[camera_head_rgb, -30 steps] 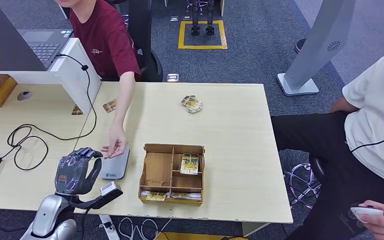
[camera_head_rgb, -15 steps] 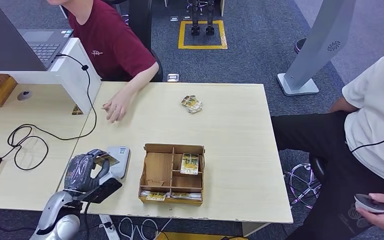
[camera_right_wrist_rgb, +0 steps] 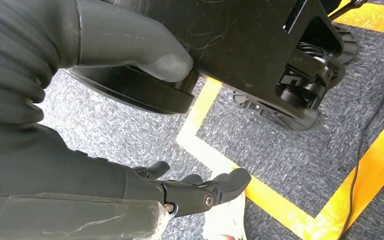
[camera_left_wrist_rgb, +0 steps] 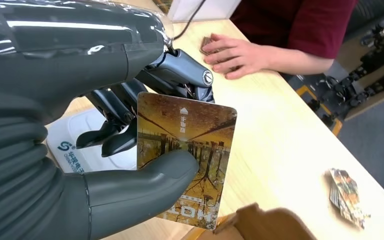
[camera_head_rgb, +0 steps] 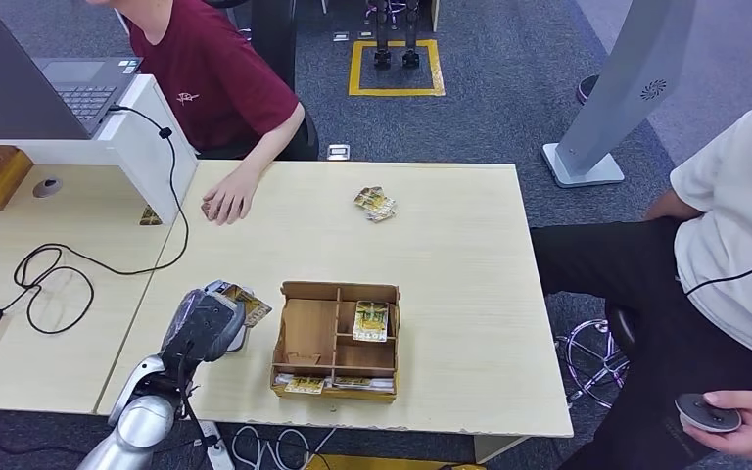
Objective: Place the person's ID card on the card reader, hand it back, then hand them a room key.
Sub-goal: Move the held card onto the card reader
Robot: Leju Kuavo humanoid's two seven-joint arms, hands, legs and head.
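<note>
Golden-brown card (camera_left_wrist_rgb: 185, 155) — white reader (camera_left_wrist_rgb: 75, 145)

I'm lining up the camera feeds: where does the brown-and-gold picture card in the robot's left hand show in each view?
Head view: brown-and-gold picture card by the left hand, beside the wooden tray.
Left wrist view: card at centre, pinched by the thumb.
Right wrist view: floor, no card.
Shared landmark: white card reader.

desk clutter and floor markings
a laptop (camera_head_rgb: 83, 88) sits behind the white partition (camera_head_rgb: 152, 137); a black cable (camera_head_rgb: 54, 269) loops over the table (camera_head_rgb: 460, 255); yellow tape square (camera_head_rgb: 397, 69) on the carpet.
</note>
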